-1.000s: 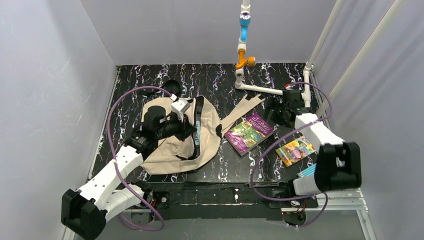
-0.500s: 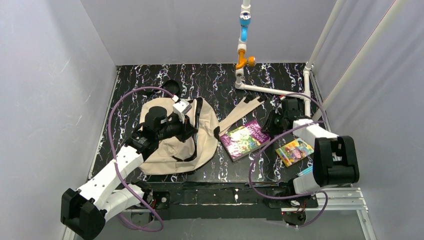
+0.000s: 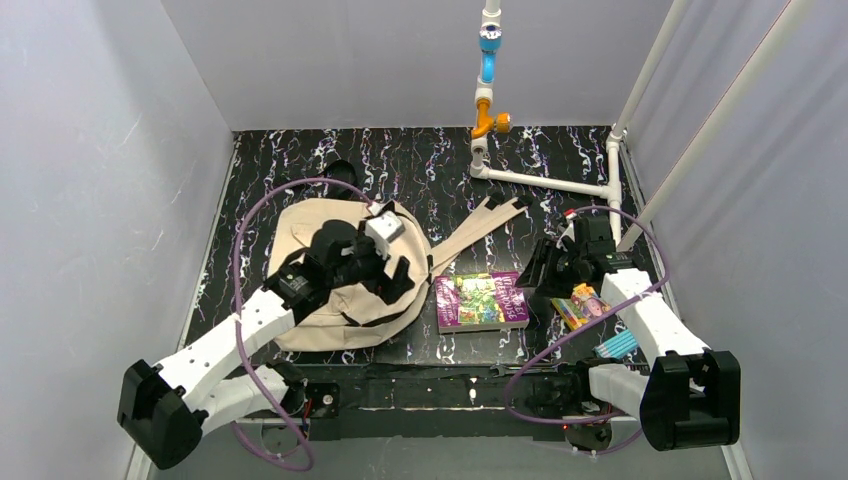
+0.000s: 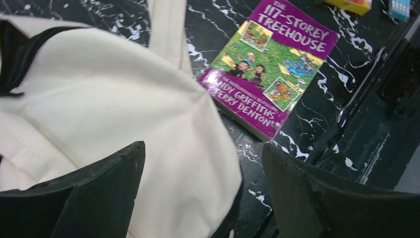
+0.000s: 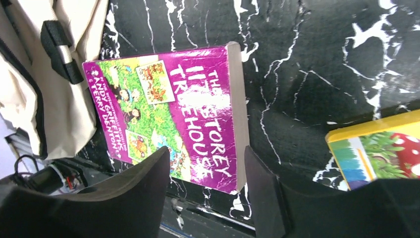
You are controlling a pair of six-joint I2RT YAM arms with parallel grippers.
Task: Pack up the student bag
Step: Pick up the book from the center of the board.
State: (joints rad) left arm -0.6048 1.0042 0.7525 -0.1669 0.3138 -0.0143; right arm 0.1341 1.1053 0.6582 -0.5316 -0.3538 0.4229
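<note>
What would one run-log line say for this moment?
left gripper: open above student bag | right gripper: open over purple book | purple book: on table, unpacked

The student bag, a soft beige fabric backpack with black trim, lies flat and slumped on the left half of the black marbled table. One beige strap trails out from it toward the far right.

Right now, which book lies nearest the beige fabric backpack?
The purple paperback titled 117-Storey Treehouse, flat beside the beige fabric backpack; the smaller yellow-covered book lies farther right, past the right pincer.
</note>
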